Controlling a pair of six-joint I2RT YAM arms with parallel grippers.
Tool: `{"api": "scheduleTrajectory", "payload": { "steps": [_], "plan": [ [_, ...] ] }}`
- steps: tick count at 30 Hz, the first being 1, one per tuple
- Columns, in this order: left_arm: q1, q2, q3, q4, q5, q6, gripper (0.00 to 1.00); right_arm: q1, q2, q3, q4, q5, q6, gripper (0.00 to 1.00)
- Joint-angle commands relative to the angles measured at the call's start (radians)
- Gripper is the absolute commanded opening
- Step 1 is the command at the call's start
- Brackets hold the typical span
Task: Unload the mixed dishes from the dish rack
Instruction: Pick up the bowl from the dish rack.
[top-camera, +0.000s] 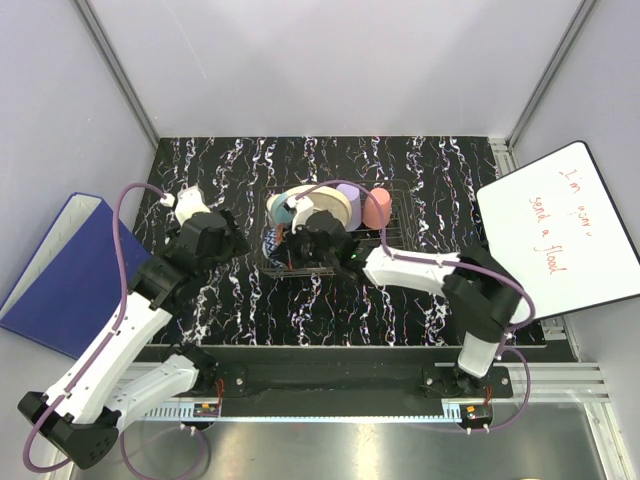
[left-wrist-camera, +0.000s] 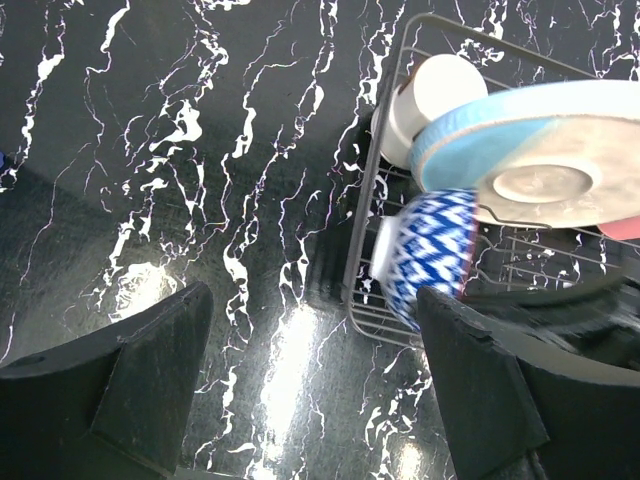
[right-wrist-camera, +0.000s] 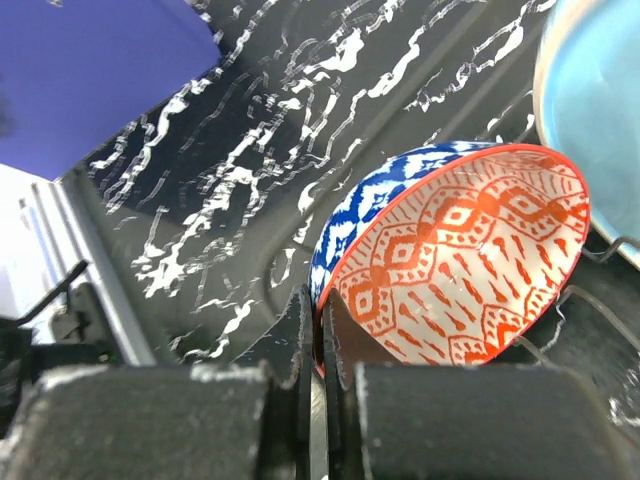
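The dish rack (top-camera: 392, 222) on the desk (top-camera: 200, 165) holds the plate (left-wrist-camera: 560, 150) on edge, a whitish cup (left-wrist-camera: 435, 95), a lavender cup (top-camera: 348, 190), a salmon-pink cup (top-camera: 376, 208) and the bowl (right-wrist-camera: 450, 260), whose rim the right fingers (right-wrist-camera: 430, 425) pinch tight. The left fingers (left-wrist-camera: 150, 380) hang spread apart above the desk beside the rack.

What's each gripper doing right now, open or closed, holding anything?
Left gripper: open, holding nothing.
Right gripper: closed on the rim of the bowl.
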Motion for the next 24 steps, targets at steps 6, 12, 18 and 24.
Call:
{"api": "scheduleTrajectory", "payload": {
  "steps": [6,12,18,24],
  "plan": [
    [0.003,-0.012,0.013,0.062,0.019,0.02,0.87,0.004,-0.277,0.02,-0.18,-0.016,-0.066,0.0],
    [0.005,0.011,0.058,0.068,0.039,0.067,0.87,0.005,-0.342,0.167,-0.549,-0.022,-0.199,0.0],
    [0.005,0.055,0.147,0.068,0.094,0.152,0.87,0.094,-0.328,0.374,-0.977,0.163,-0.376,0.0],
    [0.005,0.134,0.228,0.066,0.206,0.195,0.86,0.223,-0.387,0.384,-1.148,0.381,-0.525,0.0]
  ]
}}
